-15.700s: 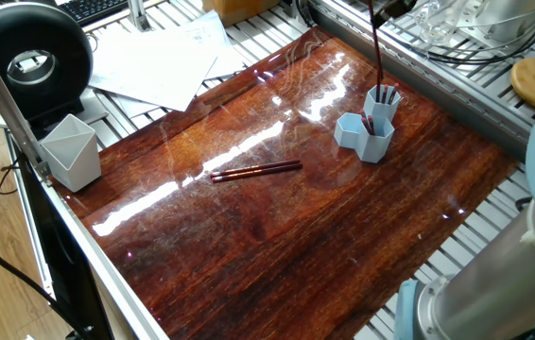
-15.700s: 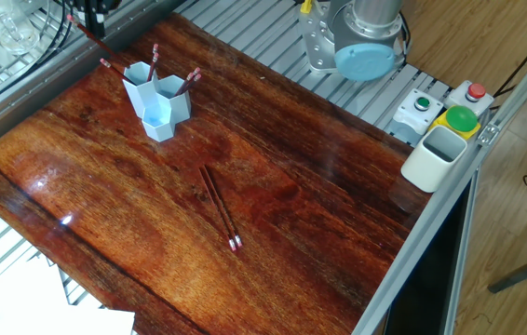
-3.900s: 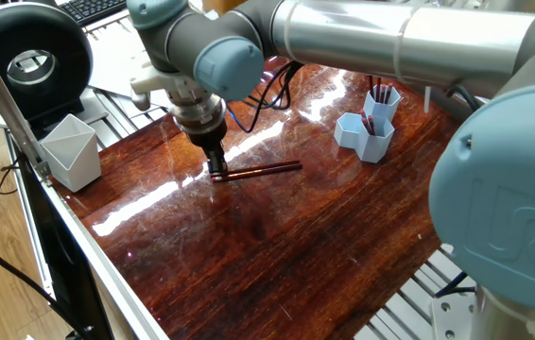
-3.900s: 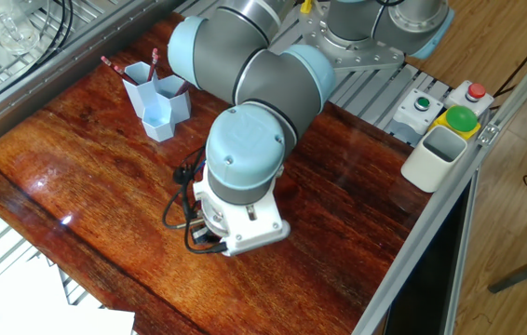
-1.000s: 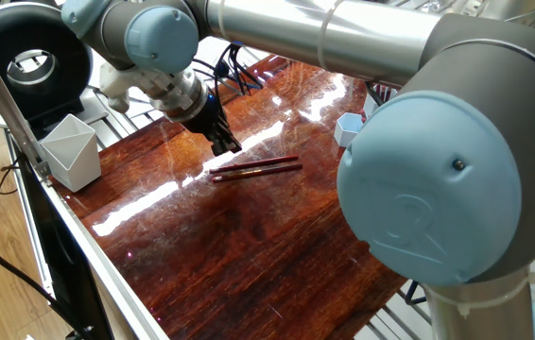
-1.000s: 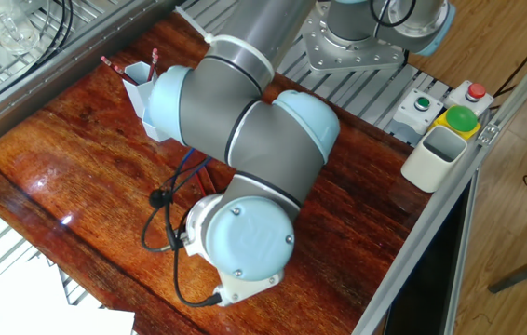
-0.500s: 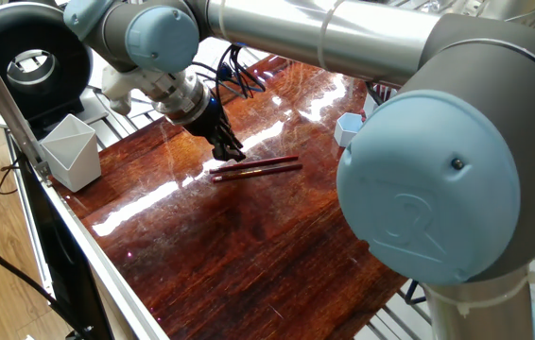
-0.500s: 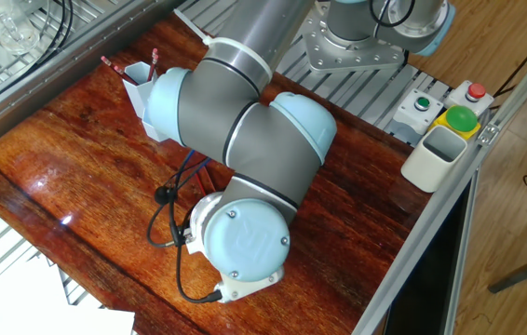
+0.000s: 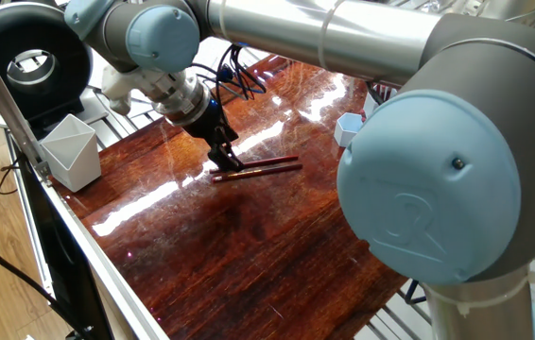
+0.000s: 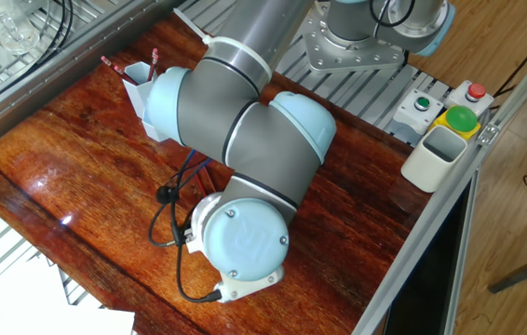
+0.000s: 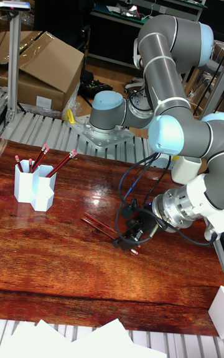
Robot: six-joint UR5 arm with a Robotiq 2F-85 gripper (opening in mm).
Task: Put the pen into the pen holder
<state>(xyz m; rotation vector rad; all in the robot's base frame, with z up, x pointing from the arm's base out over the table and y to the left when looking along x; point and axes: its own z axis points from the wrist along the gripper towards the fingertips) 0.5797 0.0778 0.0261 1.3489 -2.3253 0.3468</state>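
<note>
Pen (image 9: 266, 168) is lying flat mid-table with a second one right beside it, and your gripper (image 9: 227, 160) is tilted down at their left ends.

Pen holder (image 11: 34, 188) sits toward the far side, well apart from the two pens; in the tall fixed view you can see several red pens (image 11: 60, 164) standing in its tubes. From one fixed view the big arm elbow (image 9: 438, 189) blocks most of the holder, only a corner peeks out. The pale grey cup (image 9: 70, 151) sits at the table edge (image 9: 107, 264), looks empty from here. Fingertips are right at the pens, but you can't tell if they've actually pinched one. The other fixed view is no help, the arm covers the whole spot.
</note>
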